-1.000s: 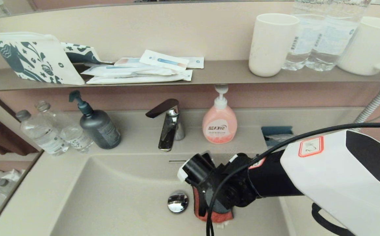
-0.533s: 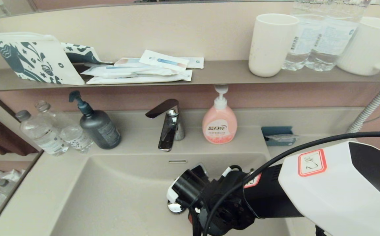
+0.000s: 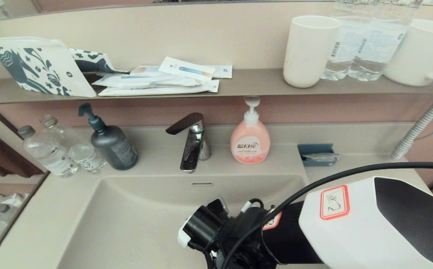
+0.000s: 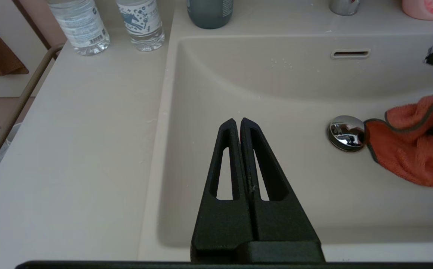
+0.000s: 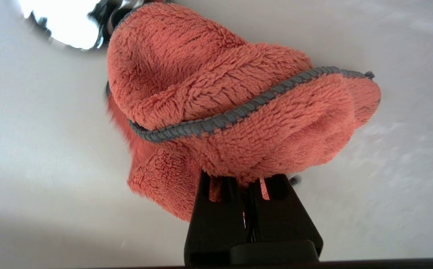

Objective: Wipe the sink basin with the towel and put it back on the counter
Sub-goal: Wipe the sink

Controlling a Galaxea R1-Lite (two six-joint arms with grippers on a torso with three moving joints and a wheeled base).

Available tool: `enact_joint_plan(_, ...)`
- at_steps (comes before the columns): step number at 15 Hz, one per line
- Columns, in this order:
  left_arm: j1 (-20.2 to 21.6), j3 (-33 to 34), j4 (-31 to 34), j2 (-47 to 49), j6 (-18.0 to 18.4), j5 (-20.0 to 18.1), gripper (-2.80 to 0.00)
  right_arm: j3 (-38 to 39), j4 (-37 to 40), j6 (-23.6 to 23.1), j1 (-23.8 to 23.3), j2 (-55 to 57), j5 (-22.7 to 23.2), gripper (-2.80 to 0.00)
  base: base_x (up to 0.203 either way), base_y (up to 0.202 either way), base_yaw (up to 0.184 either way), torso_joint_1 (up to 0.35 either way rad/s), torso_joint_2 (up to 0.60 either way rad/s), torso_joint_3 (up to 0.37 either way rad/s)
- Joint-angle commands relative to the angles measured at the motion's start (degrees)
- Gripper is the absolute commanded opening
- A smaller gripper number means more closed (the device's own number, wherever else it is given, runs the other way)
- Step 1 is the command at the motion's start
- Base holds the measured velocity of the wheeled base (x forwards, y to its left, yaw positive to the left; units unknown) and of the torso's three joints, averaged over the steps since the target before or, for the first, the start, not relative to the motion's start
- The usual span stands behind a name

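The orange-coral towel (image 5: 231,93) with grey edging is bunched on the floor of the beige sink basin (image 4: 276,93). My right gripper (image 5: 244,179) is shut on it, fingertips buried in the pile. From the left wrist, the towel (image 4: 407,149) lies against the chrome drain plug (image 4: 346,132). In the head view my right arm (image 3: 350,224) covers both towel and plug. My left gripper (image 4: 237,121) hangs shut and empty over the basin's left part, beside the counter (image 4: 70,149). The overflow slot (image 3: 202,184) sits in the back wall.
A chrome faucet (image 3: 192,144), pink soap dispenser (image 3: 250,142), dark pump bottle (image 3: 111,144) and two water bottles (image 3: 57,151) stand along the back and left of the counter. A blue tray (image 3: 317,154) sits at the back right. Cups (image 3: 309,48) stand on the shelf above.
My right arm has drawn back toward the basin's near side and slightly left, dragging the towel over the floor. It now hides the drain plug and towel in the head view.
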Motion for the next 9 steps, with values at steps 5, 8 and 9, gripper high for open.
enact_joint_plan(5, 0.0, 0.0, 0.0, 0.1, 0.0, 0.0, -2.8, -0.6, 6.0, 6.0, 4.7, 1.8, 5.2, -2.8, 0.0, 0.0, 0.0, 0.0, 0.0, 0.0)
enact_joint_plan(8, 0.0, 0.0, 0.0, 0.1, 0.0, 0.0, -2.8, -4.2, 8.5, 15.7, 4.8, 3.2, 8.3, -2.8, 0.0, 0.0, 0.0, 0.0, 0.0, 0.0)
enact_joint_plan(9, 0.0, 0.0, 0.0, 0.1, 0.0, 0.0, -2.8, -5.9, 10.6, 20.0, 4.8, 4.2, 8.6, -2.8, 0.0, 0.0, 0.0, 0.0, 0.0, 0.0)
